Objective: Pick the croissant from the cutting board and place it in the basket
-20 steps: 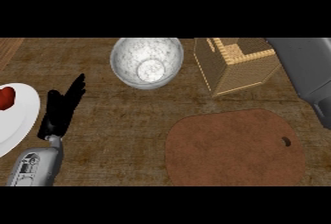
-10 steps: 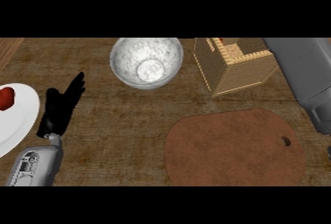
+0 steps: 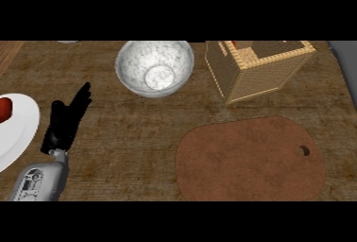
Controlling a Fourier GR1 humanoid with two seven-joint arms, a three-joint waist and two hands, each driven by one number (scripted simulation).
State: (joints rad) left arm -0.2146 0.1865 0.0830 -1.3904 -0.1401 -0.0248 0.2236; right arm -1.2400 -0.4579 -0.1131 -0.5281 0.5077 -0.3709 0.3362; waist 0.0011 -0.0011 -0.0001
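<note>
From my head view, my right forearm, which had filled the right edge half a second earlier, was gone, leaving only a grey strip there, and my right hand showed nowhere. My left hand (image 3: 67,120) rested low at the left, fingers straight and holding nothing. I counted 1 cutting board (image 3: 251,158), its brown top bare, 1 wicker basket (image 3: 257,68) just beyond it, 1 marbled bowl (image 3: 154,66) and 1 white plate (image 3: 15,127). The plate was cut off at the left edge, with something red on it. Inside the basket a reddish bit showed at the top edge; I could not make out the croissant.
</note>
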